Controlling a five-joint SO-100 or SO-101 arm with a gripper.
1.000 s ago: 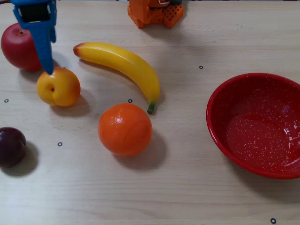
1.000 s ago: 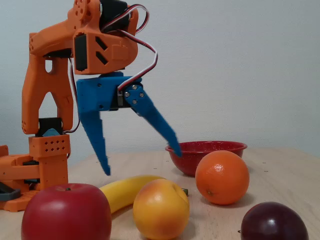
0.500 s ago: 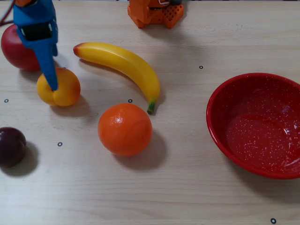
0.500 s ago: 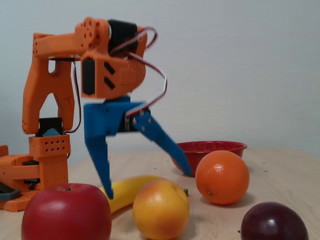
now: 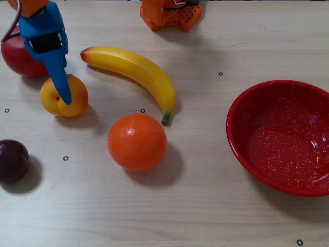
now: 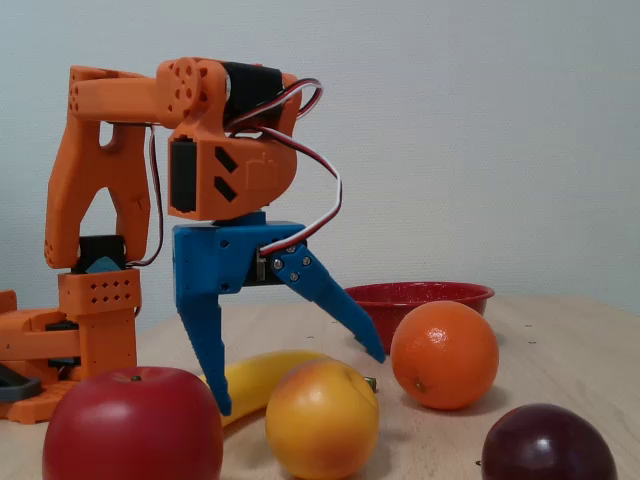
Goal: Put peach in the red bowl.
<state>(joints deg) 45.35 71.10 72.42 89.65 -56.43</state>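
Fixed view from the side: pincer point(image 6: 300, 385) spread wide over the peach point(image 6: 322, 418), nothing pinched yet. Peach sits near bench's left edge in the top-down fixed view; red bowl point(image 5: 241, 110) at right edge, empty. Grasp, carry, drop all remain.

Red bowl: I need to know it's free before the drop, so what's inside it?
The red bowl holds no fruit in the top-down fixed view, only its white-speckled floor. Its right edge runs out of frame, so that sliver is unseen. The peach sits on the table.

one fixed view looks straight down; the other sits low at table level.
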